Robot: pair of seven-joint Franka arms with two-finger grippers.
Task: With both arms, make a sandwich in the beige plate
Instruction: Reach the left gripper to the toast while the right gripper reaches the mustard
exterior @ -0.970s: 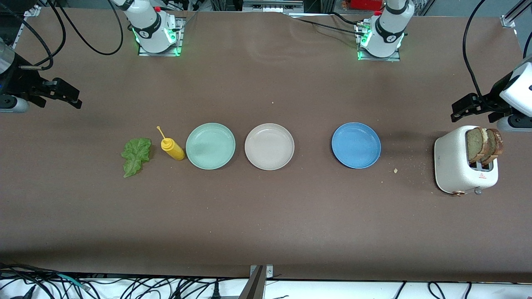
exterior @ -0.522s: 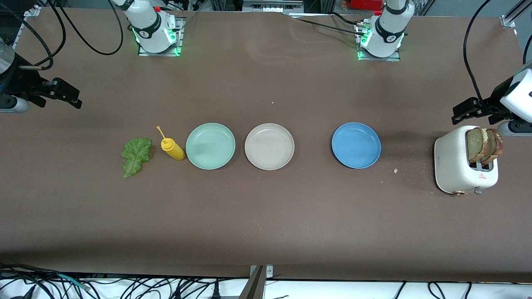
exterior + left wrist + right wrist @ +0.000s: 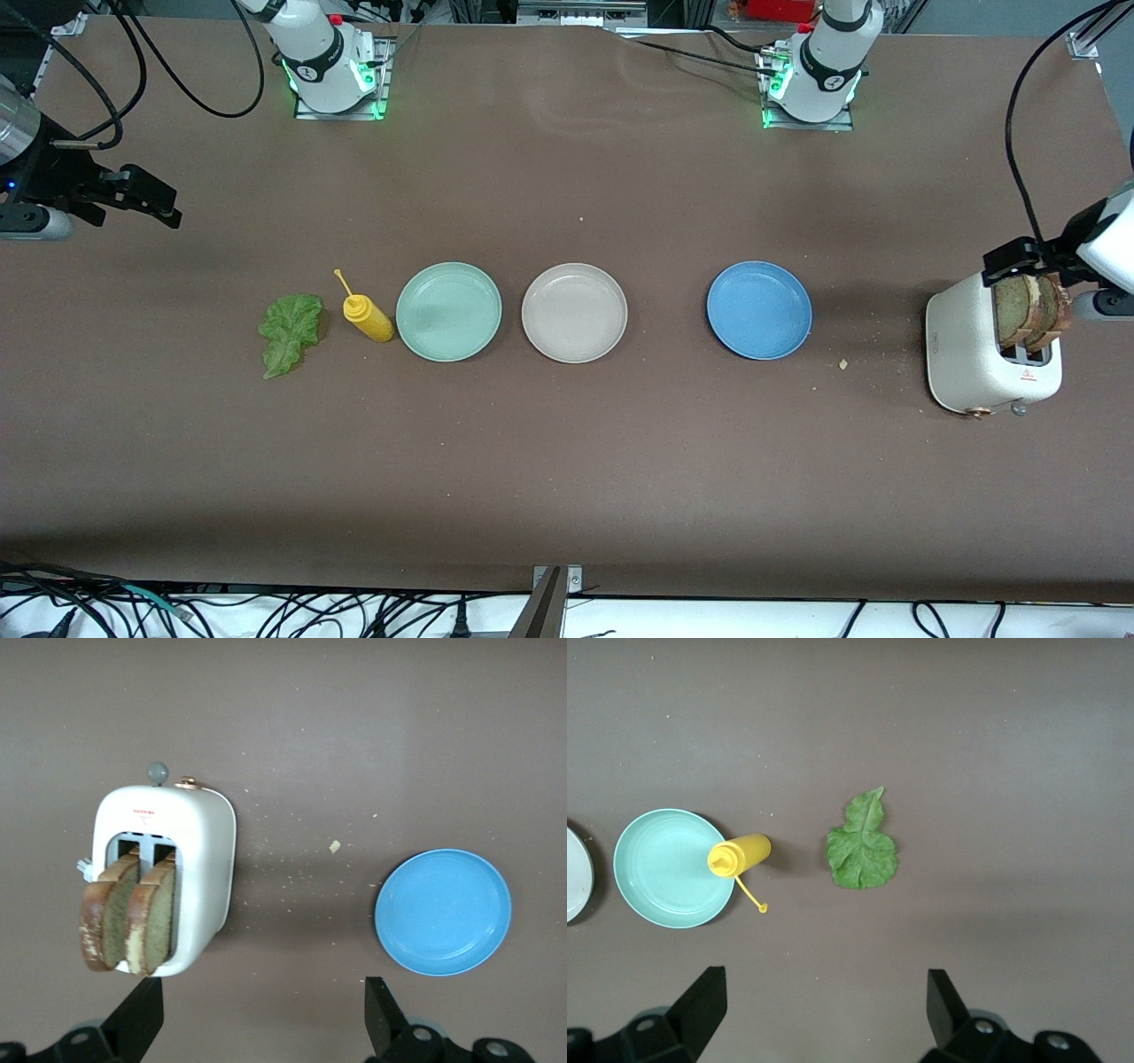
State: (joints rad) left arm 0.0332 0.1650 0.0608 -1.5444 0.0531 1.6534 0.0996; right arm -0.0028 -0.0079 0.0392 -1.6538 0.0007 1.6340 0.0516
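The beige plate (image 3: 574,313) sits bare in the middle of the table, between two other plates. Two toasted bread slices (image 3: 1032,310) (image 3: 128,921) stand in a white toaster (image 3: 970,354) at the left arm's end. A green lettuce leaf (image 3: 290,332) (image 3: 863,846) lies flat on the table toward the right arm's end. My left gripper (image 3: 1019,257) (image 3: 261,997) hangs open high above the toaster, well clear of the bread and holding nothing. My right gripper (image 3: 159,206) (image 3: 824,988) hangs open and unloaded over bare table near the right arm's end, apart from the lettuce.
A mint-green plate (image 3: 448,311) lies beside the beige one, with a yellow squeeze bottle (image 3: 368,319) lying between it and the lettuce. A blue plate (image 3: 759,310) (image 3: 443,911) lies toward the toaster. Crumbs (image 3: 842,363) dot the table by the toaster.
My left gripper has come down and toward the toaster, ending high above it. The right gripper shifted only slightly. Nothing on the table has moved.
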